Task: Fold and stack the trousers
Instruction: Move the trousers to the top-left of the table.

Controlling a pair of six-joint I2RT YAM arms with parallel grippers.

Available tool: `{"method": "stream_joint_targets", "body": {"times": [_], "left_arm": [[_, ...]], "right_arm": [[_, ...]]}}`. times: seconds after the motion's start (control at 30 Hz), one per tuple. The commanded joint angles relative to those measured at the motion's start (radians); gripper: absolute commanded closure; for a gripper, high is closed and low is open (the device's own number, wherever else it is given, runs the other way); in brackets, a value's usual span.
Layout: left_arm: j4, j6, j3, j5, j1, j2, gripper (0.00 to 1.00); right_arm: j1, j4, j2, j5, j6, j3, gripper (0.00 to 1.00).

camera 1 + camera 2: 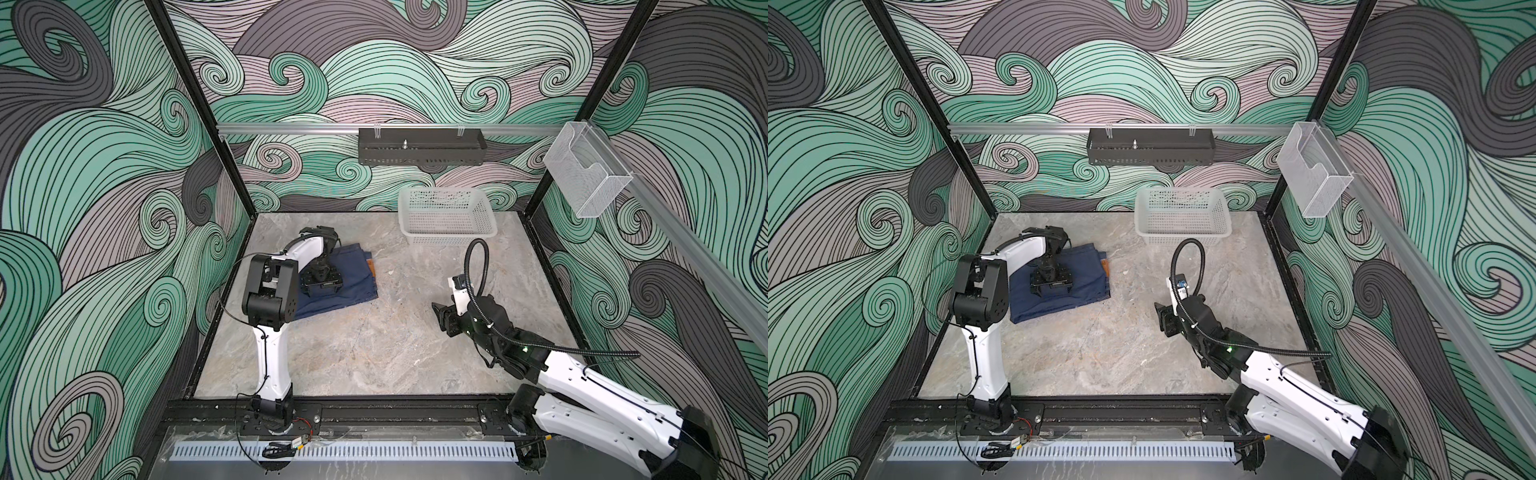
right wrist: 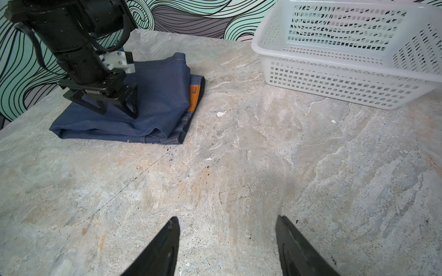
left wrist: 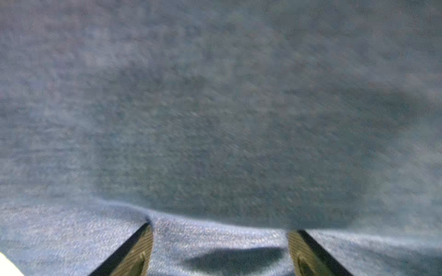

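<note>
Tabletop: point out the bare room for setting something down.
Widest bare patch: the table centre and near edge, between the folded trousers and the right gripper. Also the strip between trousers and basket. Crowded: far left, where the left gripper meets the trousers.

From high at six o'clock, both top views look down on the whole table [image 1: 395,353]. The left wrist camera sits tight against the trousers [image 3: 215,119]; the right wrist camera looks low toward eleven o'clock, sharing trousers and basket [image 2: 334,78].
</note>
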Motion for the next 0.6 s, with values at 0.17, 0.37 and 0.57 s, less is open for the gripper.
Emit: {"method": "stream_joint_targets", "body": {"times": [0.17,0.37,0.57], "left_arm": [[-0.163,0.085,0.269,-0.062,0.124,0.192,0.12],[-0.266,0.143,0.575,-0.099,0.164,0.352,0.12],[-0.374,0.214,0.926,-0.162,0.213,0.515,0.12]], "right_arm": [[-0.039,0.090,0.056,-0.061,-0.029,0.027,0.36],[-0.083,0.137,0.120,-0.118,-0.037,0.043,0.36],[-0.118,0.165,0.174,-0.163,-0.040,0.066,0.36]]}}
